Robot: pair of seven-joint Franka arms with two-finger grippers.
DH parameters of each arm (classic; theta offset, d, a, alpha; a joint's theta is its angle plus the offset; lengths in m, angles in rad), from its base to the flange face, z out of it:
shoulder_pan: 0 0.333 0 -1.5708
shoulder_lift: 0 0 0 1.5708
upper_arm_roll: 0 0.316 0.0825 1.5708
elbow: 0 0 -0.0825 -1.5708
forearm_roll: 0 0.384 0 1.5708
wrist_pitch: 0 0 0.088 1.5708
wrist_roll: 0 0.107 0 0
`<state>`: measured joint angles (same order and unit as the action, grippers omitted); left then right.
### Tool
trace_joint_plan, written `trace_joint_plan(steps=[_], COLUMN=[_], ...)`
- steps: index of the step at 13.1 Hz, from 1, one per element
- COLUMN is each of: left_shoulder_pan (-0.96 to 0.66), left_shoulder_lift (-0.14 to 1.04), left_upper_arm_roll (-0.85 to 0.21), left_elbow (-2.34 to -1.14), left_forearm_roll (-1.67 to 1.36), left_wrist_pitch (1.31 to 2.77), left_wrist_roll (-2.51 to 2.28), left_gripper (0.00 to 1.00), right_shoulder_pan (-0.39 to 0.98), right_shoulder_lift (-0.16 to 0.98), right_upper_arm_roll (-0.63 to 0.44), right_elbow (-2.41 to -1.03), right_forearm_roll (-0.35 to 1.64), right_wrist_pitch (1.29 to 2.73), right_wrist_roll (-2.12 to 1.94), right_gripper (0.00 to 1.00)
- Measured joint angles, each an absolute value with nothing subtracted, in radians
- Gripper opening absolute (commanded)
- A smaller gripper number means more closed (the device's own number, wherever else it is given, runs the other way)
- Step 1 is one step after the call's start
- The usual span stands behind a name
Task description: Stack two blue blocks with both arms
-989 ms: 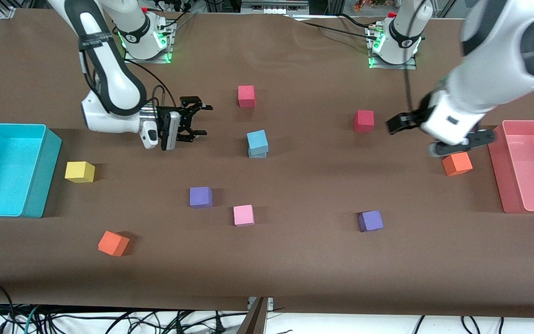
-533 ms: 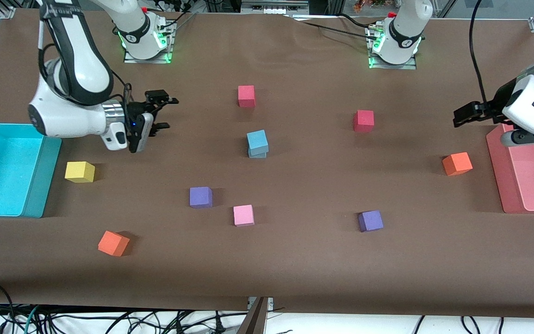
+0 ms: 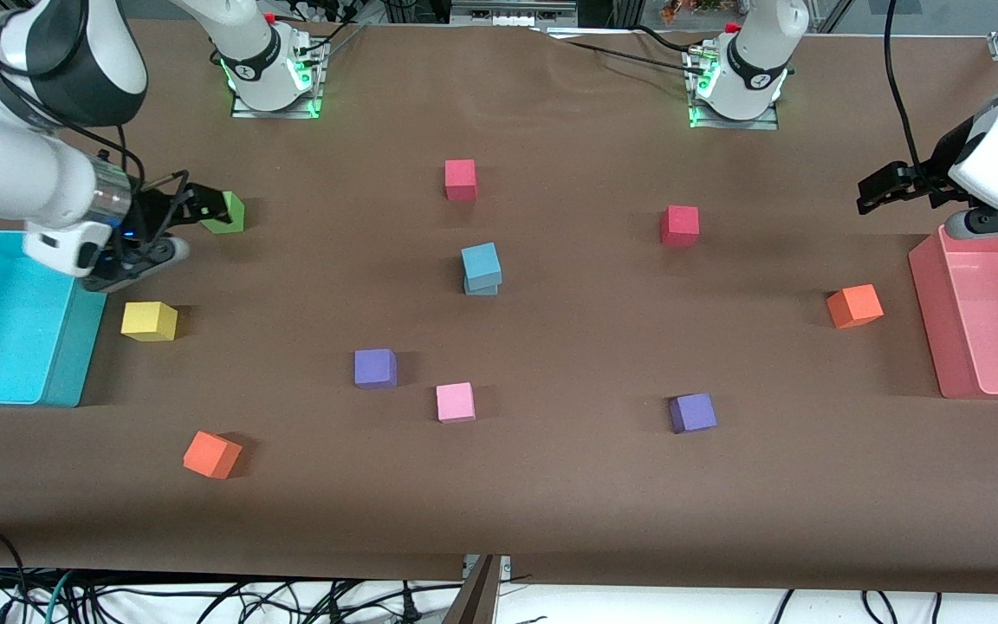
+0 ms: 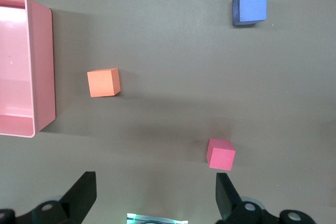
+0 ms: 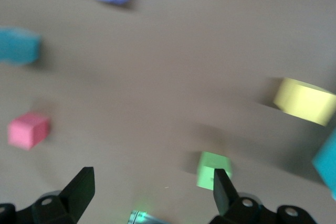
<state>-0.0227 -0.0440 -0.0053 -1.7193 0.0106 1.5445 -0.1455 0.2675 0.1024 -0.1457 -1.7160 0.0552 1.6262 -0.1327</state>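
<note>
Cyan foam on cyan foam: the blue blocks (image 3: 482, 268) sit stacked mid-table, the upper cube resting slightly skewed on the lower, so I judge the stacking done, with only a retreat left. From the stack, the red cube (image 3: 460, 179) lies at twelve o'clock and the purple cube (image 3: 375, 367) around seven. My right gripper (image 3: 191, 211) hangs fingers spread and empty over the green cube (image 3: 223, 212), near the turquoise bin (image 3: 74, 347). My left gripper (image 3: 884, 189) hovers wide and empty by the pink bin (image 3: 928, 286).
</note>
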Motion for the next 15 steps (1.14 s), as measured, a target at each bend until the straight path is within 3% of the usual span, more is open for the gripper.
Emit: trace_joint_plan(steps=[2, 6, 10, 15], left_shoulder_pan=[-0.023, -0.023, -0.023, -0.023], left_shoulder_lift=[-0.045, -0.045, -0.045, -0.045], left_upper_arm_roll=[-0.005, -0.006, -0.006, -0.008], left_elbow=[-1.724, -1.725, -1.725, -1.726], left_forearm_roll=[0.011, 0.011, 0.011, 0.011], left_wrist_pitch=[1.548, 1.549, 1.549, 1.549], left_wrist_roll=[-0.145, -0.145, -0.144, -0.144], left_gripper=[1.00, 1.00, 1.00, 1.00], right_shoulder_pan=[0.219, -0.017, -0.029, -0.026], right_shoulder_lift=[0.093, 0.051, 0.061, -0.010], right_upper_arm_roll=[-0.106, 0.019, 0.040, 0.041], right_elbow=[-1.663, -1.613, -1.618, -1.689], right_forearm_roll=[0.004, 0.003, 0.002, 0.002], right_wrist_pitch=[1.628, 1.617, 1.624, 1.623], right_wrist_roll=[0.012, 0.044, 0.052, 0.069], right_gripper=[1.00, 1.00, 1.00, 1.00])
